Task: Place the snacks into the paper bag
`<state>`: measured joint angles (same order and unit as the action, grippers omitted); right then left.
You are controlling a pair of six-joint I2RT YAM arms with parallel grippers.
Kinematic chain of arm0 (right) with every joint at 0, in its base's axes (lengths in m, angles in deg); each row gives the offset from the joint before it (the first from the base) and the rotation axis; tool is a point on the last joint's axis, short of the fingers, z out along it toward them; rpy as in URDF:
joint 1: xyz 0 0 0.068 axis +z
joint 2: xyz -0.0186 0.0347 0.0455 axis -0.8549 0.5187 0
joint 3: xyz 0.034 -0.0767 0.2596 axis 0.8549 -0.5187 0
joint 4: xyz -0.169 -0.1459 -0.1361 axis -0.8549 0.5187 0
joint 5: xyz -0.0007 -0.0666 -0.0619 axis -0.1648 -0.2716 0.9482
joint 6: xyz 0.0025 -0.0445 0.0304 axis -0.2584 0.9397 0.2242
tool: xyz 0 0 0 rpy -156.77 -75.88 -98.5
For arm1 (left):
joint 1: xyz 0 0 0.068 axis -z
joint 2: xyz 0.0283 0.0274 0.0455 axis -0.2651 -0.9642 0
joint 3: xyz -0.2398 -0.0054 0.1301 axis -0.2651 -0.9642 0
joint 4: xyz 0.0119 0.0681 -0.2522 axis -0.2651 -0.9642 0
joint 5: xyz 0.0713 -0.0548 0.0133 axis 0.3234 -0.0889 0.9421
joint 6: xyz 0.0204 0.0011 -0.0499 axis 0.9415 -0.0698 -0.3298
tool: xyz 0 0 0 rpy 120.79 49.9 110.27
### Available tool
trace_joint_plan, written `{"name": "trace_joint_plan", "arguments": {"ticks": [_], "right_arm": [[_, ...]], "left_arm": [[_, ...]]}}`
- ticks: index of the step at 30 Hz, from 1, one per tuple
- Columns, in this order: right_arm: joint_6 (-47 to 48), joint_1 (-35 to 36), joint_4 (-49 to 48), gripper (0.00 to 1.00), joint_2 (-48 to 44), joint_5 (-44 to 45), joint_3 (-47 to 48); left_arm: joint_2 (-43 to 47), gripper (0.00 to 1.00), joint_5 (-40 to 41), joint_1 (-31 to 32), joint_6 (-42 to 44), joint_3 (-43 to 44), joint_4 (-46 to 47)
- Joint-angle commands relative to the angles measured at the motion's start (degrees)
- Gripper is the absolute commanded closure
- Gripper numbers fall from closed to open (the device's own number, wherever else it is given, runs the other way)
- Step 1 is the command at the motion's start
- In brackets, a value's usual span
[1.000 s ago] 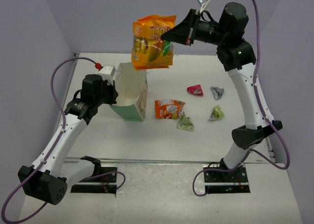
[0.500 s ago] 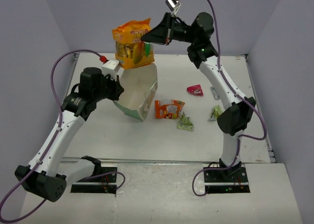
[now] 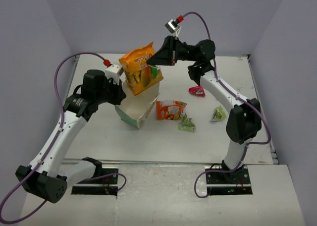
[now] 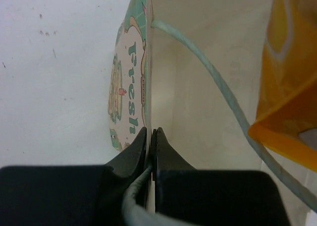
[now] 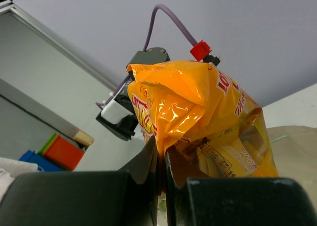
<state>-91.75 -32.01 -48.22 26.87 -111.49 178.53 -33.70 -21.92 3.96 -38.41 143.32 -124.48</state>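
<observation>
My right gripper (image 3: 154, 60) is shut on the edge of the large orange-yellow pouch (image 3: 140, 68) and holds it with its lower end in the open mouth of the mint-green paper bag (image 3: 138, 107). The pouch takes up the middle of the right wrist view (image 5: 198, 117). My left gripper (image 3: 115, 91) is shut on the bag's left wall (image 4: 131, 94), and the bag leans toward the right. In the left wrist view the pouch's corner (image 4: 290, 87) hangs inside the bag beside a thin handle (image 4: 218, 82). The orange-white pouch (image 3: 171, 109), two green packets (image 3: 186, 123) (image 3: 218, 114) and the red-pink packet (image 3: 197, 91) lie on the table.
The loose packets lie right of the bag, between it and the right arm. The right arm's upper link (image 3: 225, 94) stretches over the far right of the table. The enclosure walls stand close on the left, back and right.
My right gripper has carried the orange-yellow pouch left and down from high above the table into the bag's mouth. The bag has tipped rightward in my left gripper.
</observation>
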Motion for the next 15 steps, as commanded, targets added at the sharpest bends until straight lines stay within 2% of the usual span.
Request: {"name": "trace_joint_plan", "arguments": {"ticks": [1,6,10,15], "right_arm": [[-6.45,2.17,-14.56,1.00,-5.51,0.03,-2.39],[-7.94,-0.37,-14.57,1.00,-5.25,0.30,1.37],[-11.72,-0.64,-14.65,1.00,-2.27,-3.29,10.93],[-22.60,0.15,-24.14,1.00,1.16,-5.24,14.38]], "left_arm": [[-0.32,1.00,-2.03,0.88,0.44,-0.44,1.21],[-1.29,1.00,-3.69,0.79,-0.70,-1.32,1.83],[-2.52,1.00,-4.31,0.97,-2.02,-2.82,3.58],[-3.75,1.00,-5.10,0.97,-3.07,-2.47,4.64]]}}
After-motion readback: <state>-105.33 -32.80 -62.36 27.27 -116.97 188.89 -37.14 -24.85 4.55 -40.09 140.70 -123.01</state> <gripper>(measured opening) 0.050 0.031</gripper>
